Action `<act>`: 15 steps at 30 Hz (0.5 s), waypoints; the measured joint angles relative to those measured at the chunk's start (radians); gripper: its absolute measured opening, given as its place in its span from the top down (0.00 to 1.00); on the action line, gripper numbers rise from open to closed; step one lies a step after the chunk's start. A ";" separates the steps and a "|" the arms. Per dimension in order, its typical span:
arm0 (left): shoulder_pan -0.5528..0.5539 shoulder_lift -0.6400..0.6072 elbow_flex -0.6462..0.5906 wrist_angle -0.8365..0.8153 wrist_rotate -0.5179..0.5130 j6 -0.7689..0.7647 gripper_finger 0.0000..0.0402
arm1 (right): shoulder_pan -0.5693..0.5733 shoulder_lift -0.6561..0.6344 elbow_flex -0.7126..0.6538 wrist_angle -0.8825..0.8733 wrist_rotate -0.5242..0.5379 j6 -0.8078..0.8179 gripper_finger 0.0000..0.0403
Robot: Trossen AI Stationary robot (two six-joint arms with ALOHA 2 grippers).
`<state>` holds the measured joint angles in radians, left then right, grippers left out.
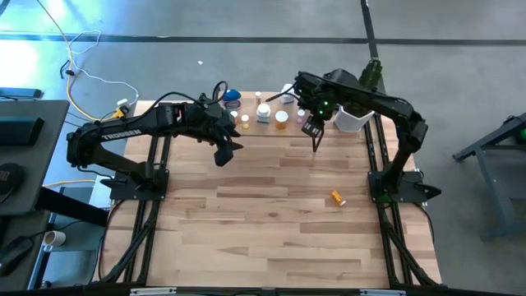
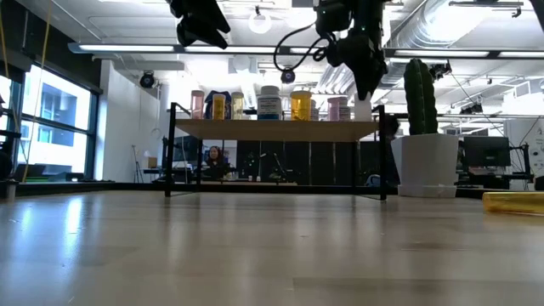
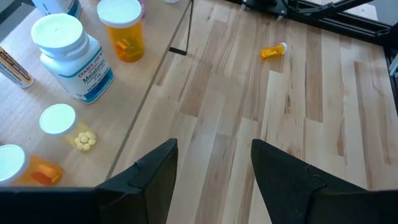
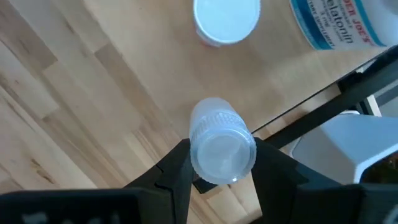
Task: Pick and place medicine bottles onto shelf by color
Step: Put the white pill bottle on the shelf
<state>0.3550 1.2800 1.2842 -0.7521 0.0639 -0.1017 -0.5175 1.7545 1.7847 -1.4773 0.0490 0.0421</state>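
Observation:
The shelf (image 1: 265,123) stands at the table's far middle and carries several medicine bottles: a white blue-labelled one (image 3: 69,57), an orange one (image 3: 124,34) and white-capped ones (image 3: 57,118). My right gripper (image 1: 313,129) hangs over the shelf's right end (image 2: 361,129), shut on a pale, white-capped bottle (image 4: 219,149). My left gripper (image 3: 213,165) is open and holds nothing. It hovers above the table (image 1: 246,214) just in front of the shelf's left part. One orange bottle (image 1: 338,197) lies on its side on the table at the right. My right gripper pinches the pale bottle between its two fingers (image 4: 176,168), on opposite sides just below the cap (image 4: 198,158). The fingers come from above and point down. The bottle stands upright below them, cap up. Its base (image 2: 363,110) is at the shelf's top board; whether it touches, I cannot tell.
A white pot (image 1: 353,120) with a tall green cactus (image 2: 419,93) stands right of the shelf, close to my right gripper. The shelf's black metal legs (image 2: 381,153) stand at its ends. The wide plank tabletop in front of the shelf holds only the lying orange bottle.

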 joint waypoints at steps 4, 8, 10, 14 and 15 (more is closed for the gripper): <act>0.000 0.000 0.000 0.000 0.000 0.000 0.51 | -0.002 0.002 0.000 0.001 -0.031 -0.046 0.69; 0.000 0.000 0.000 0.000 0.000 0.000 0.51 | -0.002 0.002 0.000 0.021 -0.034 -0.051 0.68; 0.000 0.000 0.000 0.000 0.000 0.000 0.51 | -0.001 0.002 0.000 0.035 -0.034 -0.051 0.65; 0.000 0.000 0.000 0.000 0.000 0.000 0.51 | -0.001 0.002 0.000 0.051 -0.034 -0.042 0.54; 0.000 0.000 0.000 -0.001 0.000 0.000 0.51 | -0.001 0.002 0.000 0.053 -0.034 -0.038 0.52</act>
<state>0.3548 1.2800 1.2842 -0.7528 0.0639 -0.1013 -0.5186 1.7561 1.7847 -1.4246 0.0147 0.0039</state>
